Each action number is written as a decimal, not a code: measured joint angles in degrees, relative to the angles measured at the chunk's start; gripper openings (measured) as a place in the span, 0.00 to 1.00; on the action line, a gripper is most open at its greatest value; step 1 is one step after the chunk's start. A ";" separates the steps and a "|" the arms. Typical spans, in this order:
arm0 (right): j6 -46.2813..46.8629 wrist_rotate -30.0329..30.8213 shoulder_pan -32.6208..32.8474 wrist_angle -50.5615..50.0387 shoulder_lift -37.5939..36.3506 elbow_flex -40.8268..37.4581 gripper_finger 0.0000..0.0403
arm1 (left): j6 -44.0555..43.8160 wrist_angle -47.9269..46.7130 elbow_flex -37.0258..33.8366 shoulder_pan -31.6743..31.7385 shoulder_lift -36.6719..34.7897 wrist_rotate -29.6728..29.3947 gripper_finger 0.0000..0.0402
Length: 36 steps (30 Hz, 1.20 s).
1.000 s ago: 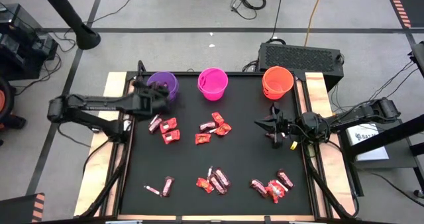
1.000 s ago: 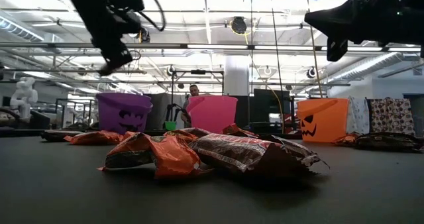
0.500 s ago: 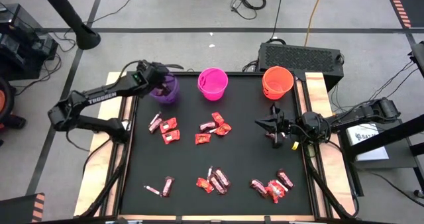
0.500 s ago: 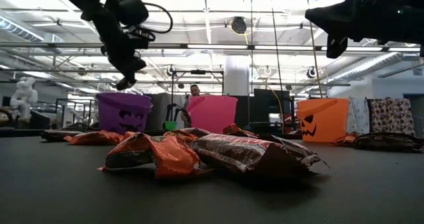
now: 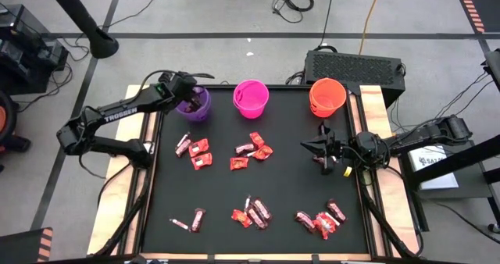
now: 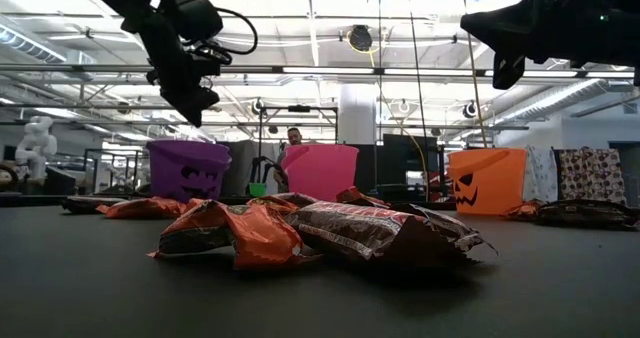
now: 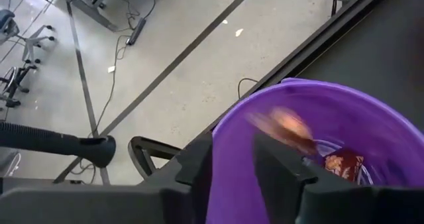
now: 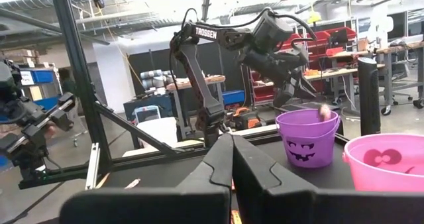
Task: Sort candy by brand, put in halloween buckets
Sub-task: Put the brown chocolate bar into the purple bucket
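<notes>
Purple bucket [image 7: 344,138] under left fingers [image 7: 278,168] parted, blurred candy [image 7: 285,126] falling between

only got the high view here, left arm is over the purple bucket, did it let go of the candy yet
Observer: Left wrist view: the left gripper's jaws stand apart, and a blurred candy shows inside the purple bucket, clear of them.
Operator: anything else in there
Observer: One dark maroon candy on the bottom.
Operator: right arm holding anything
Observer: No, the right gripper has its jaws shut on nothing.
</notes>
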 joint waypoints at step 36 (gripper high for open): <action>1.63 0.13 0.02 -1.31 -0.02 0.02 0.00 | -3.78 54.64 -8.41 -42.96 13.93 40.83 0.34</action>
